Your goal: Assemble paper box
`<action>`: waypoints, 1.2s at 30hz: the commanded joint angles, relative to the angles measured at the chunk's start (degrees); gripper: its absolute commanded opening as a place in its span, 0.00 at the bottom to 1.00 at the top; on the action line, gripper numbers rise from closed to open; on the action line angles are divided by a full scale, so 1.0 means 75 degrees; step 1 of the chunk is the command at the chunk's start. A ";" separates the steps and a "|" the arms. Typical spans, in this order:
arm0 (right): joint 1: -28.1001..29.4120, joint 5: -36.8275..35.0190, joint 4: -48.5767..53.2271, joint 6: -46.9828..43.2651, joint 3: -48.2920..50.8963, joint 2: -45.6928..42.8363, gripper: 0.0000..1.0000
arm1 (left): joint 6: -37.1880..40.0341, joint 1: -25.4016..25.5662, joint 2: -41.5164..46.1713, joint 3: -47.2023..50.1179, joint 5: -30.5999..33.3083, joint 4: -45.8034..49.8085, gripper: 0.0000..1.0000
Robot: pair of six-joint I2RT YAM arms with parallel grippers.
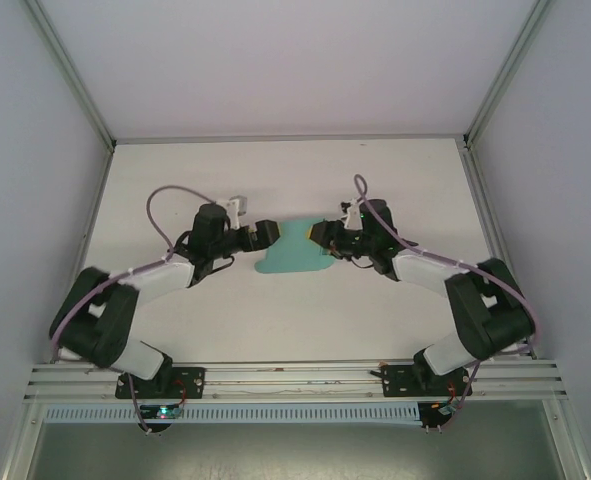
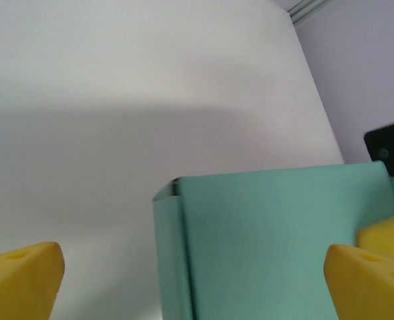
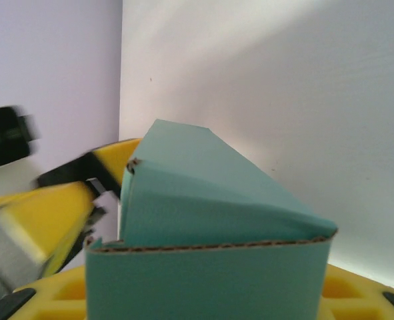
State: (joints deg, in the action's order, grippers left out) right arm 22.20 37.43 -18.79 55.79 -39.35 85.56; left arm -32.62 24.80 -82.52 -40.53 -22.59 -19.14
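The teal-green paper box is held partly folded above the white table, between my two grippers. My left gripper is at its left end and stands open; in the left wrist view its yellow fingers are wide apart, and the box's folded corner reaches between them without touching the left finger. My right gripper is at the box's right end. In the right wrist view the raised card panel sits between its yellow fingers, which press against both of its sides.
The table sits in a white enclosure with metal frame posts at the back corners and a rail along the near edge. Bare table surface surrounds the box. The left arm's yellow finger shows blurred beside the box in the right wrist view.
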 commanded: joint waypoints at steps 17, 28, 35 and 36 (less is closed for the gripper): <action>-0.1541 0.2224 0.4556 0.1887 -0.0497 -0.1751 0.42 | 0.8722 0.4512 0.0139 -0.1419 0.5292 0.3277 1.00; -0.1532 0.2367 0.5653 0.1398 -0.0420 -0.1798 0.43 | 0.8976 0.4516 0.0084 -0.1143 0.5073 0.1938 0.75; -0.1495 0.2377 0.4956 0.1755 -0.0120 -0.1941 0.60 | 0.9026 0.4487 0.0448 -0.0977 0.4750 0.1965 0.54; -0.1495 0.2242 0.4944 0.1749 -0.0118 -0.2013 0.62 | 0.9022 0.4480 0.0484 -0.0949 0.4708 0.2007 0.53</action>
State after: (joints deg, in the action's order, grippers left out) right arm 10.37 53.25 18.55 68.77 -41.04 72.23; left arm 34.72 58.43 -81.34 -48.29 13.43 0.16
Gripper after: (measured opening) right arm 0.611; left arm 0.538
